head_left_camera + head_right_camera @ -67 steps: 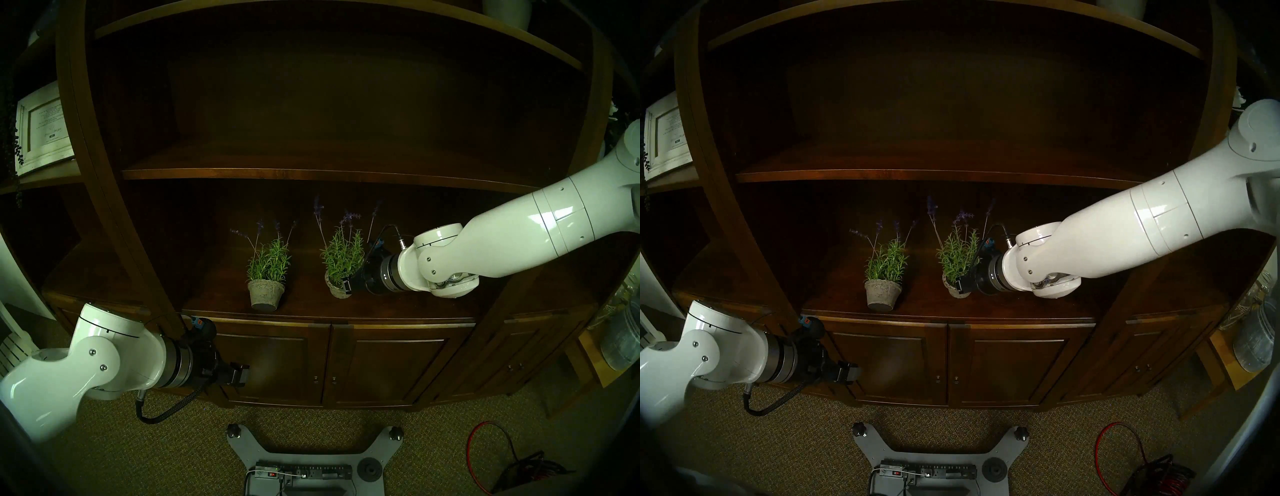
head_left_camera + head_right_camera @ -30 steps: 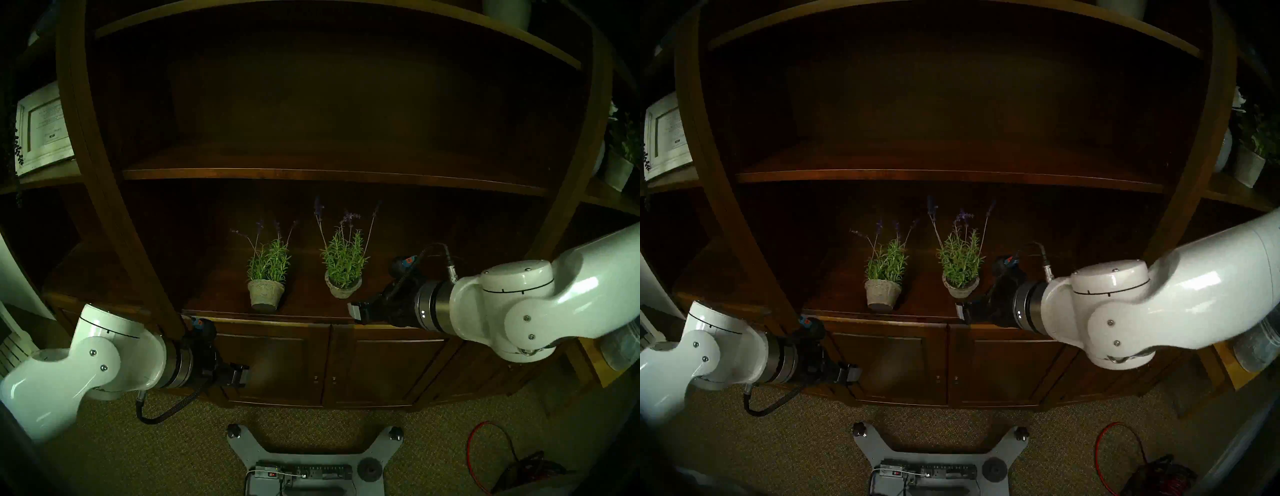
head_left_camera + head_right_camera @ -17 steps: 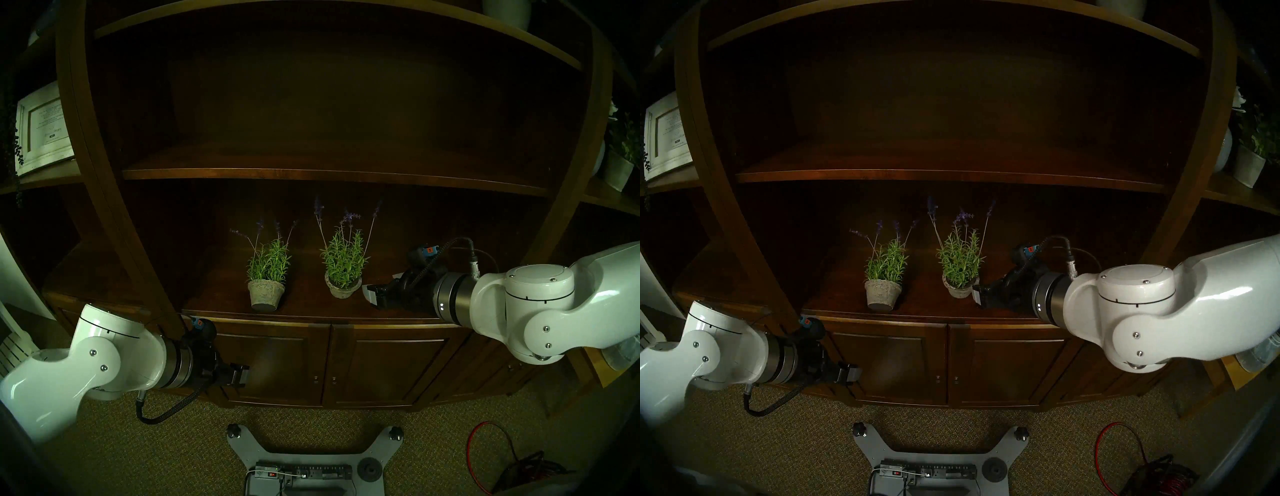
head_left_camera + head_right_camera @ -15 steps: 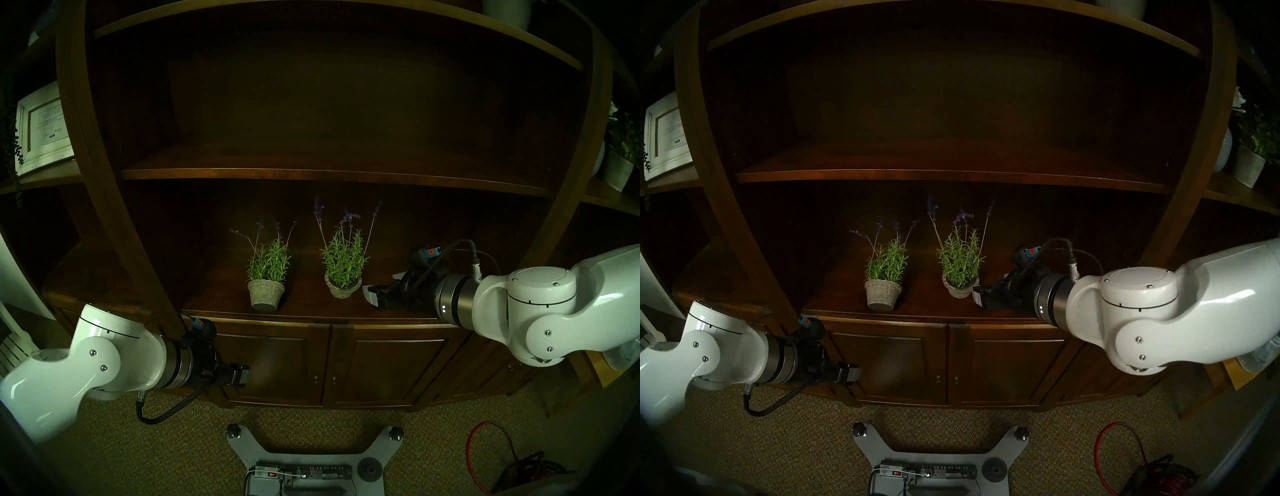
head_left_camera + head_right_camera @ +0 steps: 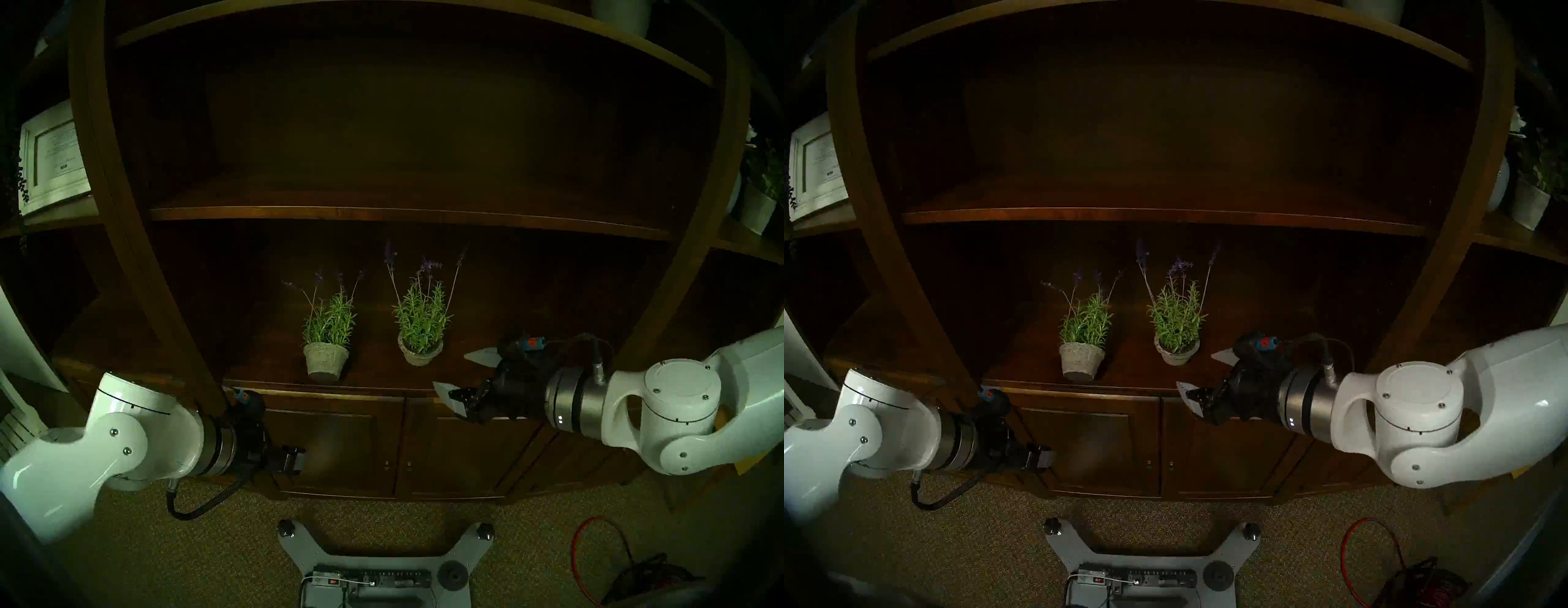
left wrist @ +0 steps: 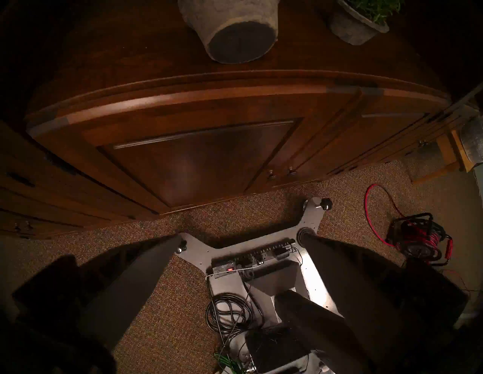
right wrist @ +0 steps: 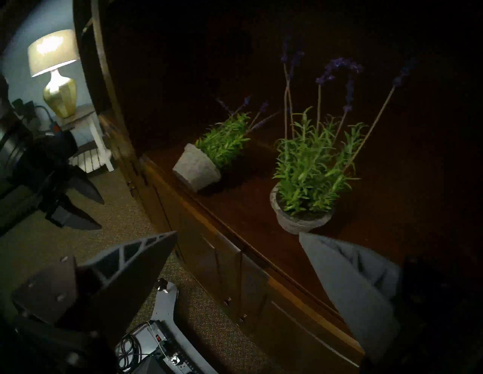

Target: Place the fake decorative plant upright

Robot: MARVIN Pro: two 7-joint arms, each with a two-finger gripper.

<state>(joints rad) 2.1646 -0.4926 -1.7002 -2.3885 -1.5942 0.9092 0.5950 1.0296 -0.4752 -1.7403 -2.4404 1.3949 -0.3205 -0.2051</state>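
No lettering is legible anywhere — the framed document [image 5: 54, 155] on the left shelf carries lines of print, but all are too small and dim to read.

Grey stone-mottled pots [image 5: 326, 360], green foliage with purple flower spikes [image 5: 421, 318], dark brown shelf [image 5: 382, 380]

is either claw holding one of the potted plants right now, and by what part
Nothing is held. The right claw is open beside the upright grey-potted lavender plant, clear of it; the left claw is open and empty.

Right end effector [image 5: 460, 378] jaws apart, clear of upright plant [image 5: 421, 322]; shelf board [image 5: 382, 214] overhead; bare shelf between.
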